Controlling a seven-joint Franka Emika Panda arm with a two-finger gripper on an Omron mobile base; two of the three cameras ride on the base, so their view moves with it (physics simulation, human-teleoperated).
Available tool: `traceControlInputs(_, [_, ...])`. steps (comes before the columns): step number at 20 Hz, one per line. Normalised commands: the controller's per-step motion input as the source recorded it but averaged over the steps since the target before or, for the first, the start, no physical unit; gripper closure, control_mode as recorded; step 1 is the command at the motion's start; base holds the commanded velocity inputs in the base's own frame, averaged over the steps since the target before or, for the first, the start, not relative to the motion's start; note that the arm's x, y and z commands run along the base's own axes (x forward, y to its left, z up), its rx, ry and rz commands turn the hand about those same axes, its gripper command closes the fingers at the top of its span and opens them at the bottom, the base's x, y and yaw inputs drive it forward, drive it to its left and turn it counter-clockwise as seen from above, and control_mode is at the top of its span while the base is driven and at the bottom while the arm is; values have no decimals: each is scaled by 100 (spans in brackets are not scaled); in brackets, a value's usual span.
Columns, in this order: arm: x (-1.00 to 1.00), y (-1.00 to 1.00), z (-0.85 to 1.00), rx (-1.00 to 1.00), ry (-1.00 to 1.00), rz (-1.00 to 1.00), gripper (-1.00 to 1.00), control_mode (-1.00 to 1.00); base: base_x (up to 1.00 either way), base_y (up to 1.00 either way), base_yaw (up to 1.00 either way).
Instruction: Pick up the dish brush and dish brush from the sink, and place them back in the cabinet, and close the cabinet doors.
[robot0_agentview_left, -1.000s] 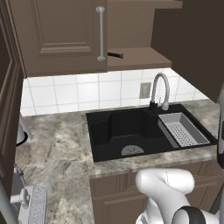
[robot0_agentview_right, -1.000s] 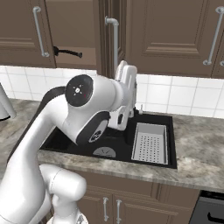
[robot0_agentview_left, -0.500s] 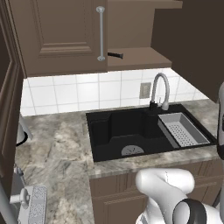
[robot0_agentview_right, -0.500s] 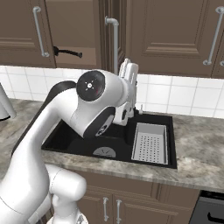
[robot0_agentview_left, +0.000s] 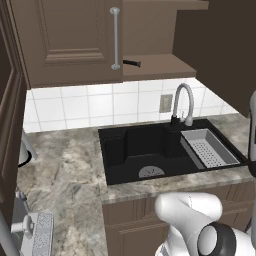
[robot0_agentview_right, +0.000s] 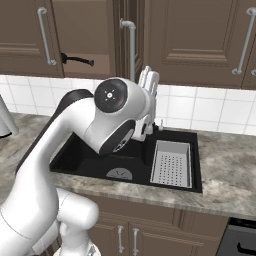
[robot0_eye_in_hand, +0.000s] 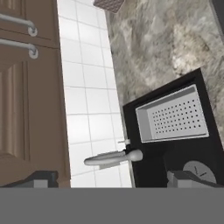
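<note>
Clearly the hand (robot0_eye_in_hand: 113, 181) is empty: its two dark fingertips (robot0_eye_in_hand: 42, 178) stand wide apart with nothing between them. The black-handled dish brush (robot0_agentview_right: 78, 60) lies flat on the shelf of the cabinet (robot0_agentview_left: 160, 66), higher than the hand and off to its side, well apart from it; one end pokes out past the edge of a cabinet door (robot0_agentview_left: 70, 40). The other cabinet door (robot0_agentview_left: 222, 47) is swung wide open.

From the right base view, the arm (robot0_agentview_right: 112, 117) arches over the sink (robot0_agentview_right: 90, 155), and the hand's white body sits raised in front of the tiled wall (robot0_agentview_right: 215, 107), just under the cabinet's lower edge. Along the hand's line of sight lie the curved grey faucet (robot0_eye_in_hand: 113, 158), the black sink and a grey perforated tray (robot0_eye_in_hand: 173, 116) set in one end of the basin, all below the hand. The round drain (robot0_agentview_left: 151, 171) shows on the basin floor.

The countertop (robot0_agentview_left: 70, 170) around the sink is mottled grey-brown stone. White tiles back it, with an outlet (robot0_agentview_left: 165, 103) beside the faucet, and brown drawers (robot0_agentview_right: 150, 235) run beneath.
</note>
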Motion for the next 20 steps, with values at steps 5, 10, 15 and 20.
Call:
traceControlInputs(5, [9,7,-4,0,0,0,-100,-100,0,0,0])
traceControlInputs(10, [5,9,-5,1,0,1,-100,-100,0,0,0])
traceControlInputs(15, [5,7,-3,3,0,3,-100,-100,0,0,0])
traceControlInputs(20, [5,7,0,3,0,3,-100,-100,0,0,0])
